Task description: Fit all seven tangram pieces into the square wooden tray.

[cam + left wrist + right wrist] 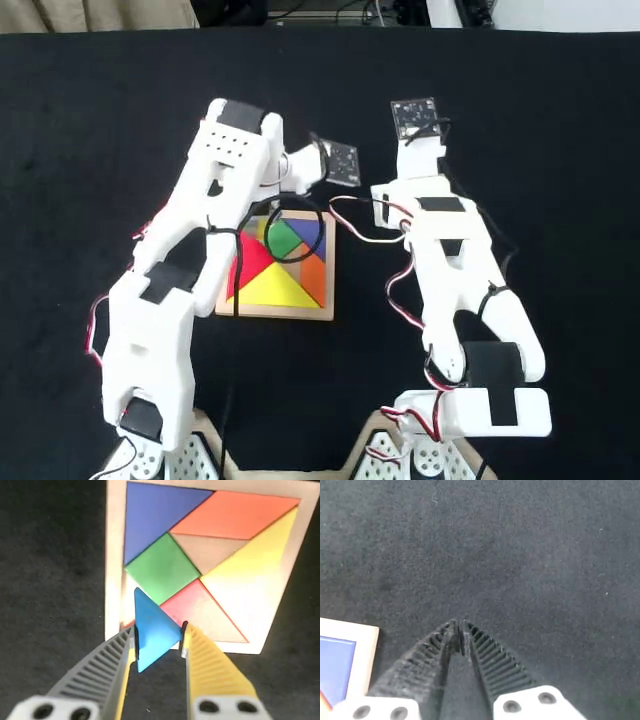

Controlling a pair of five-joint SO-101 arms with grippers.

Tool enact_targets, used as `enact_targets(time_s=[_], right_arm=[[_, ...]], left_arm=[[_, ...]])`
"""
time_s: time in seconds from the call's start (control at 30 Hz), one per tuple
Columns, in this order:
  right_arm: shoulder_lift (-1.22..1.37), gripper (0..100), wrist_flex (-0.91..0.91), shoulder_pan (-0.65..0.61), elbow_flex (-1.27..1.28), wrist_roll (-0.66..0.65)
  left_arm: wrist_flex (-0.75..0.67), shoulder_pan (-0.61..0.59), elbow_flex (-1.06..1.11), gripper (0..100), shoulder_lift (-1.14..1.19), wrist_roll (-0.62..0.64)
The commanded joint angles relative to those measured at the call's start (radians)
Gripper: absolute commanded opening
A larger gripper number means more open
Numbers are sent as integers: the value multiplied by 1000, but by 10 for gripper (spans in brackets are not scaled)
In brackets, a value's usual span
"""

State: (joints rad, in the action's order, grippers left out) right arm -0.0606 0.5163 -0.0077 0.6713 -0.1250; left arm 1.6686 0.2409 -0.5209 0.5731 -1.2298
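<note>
— Jaws on the left gripper (157,629): how are they set?
— They are parted only by the width of a light blue triangle (154,635), which is pinched between a grey ribbed finger (100,665) and a yellow finger (210,670).
— How is that piece described?
— It is seen as a small, flat triangle with a smooth matte face and crisp edges; its long edge is laid along the line of the fingers; one sharp tip is pointed into the wooden tray (114,555).
— Where is it placed?
— It is held at the tray corner nearest the gripper; its tip is seen over a pale gap bounded by the green square (162,569) and the red triangle (200,612).
— What is seated in the tray?
— A dark blue triangle (152,515), an orange parallelogram (235,515) and a large yellow triangle (255,585) are fitted edge to edge; a tan triangular patch (210,550) at the centre may be a wood-coloured piece or bare floor.
— And the tray itself?
— In the high view it is a square of pale wood with a raised rim (275,312), laid on the black cloth (560,150) between the two arms.
— What of the right gripper (459,627)?
— Its black ribbed fingers are pressed together with nothing between them; it is held over the cloth, just beside a tray corner (362,650).
</note>
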Motion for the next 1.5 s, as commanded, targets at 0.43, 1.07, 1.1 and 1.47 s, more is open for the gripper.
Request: enact_targets(time_s=[0.43,1.07,1.1,1.47], right_arm=[[-4,11,-18,15,-19,2],[-4,11,-18,14,-19,2],[-4,11,-18,14,-19,2],[-4,11,-15,14,-19,2]], left_arm=[[-110,-2,-4,159,69,-21],[-110,-38,-5,227,68,-23],[-110,-38,-5,227,64,-23],[-183,-10,7,184,72,20]])
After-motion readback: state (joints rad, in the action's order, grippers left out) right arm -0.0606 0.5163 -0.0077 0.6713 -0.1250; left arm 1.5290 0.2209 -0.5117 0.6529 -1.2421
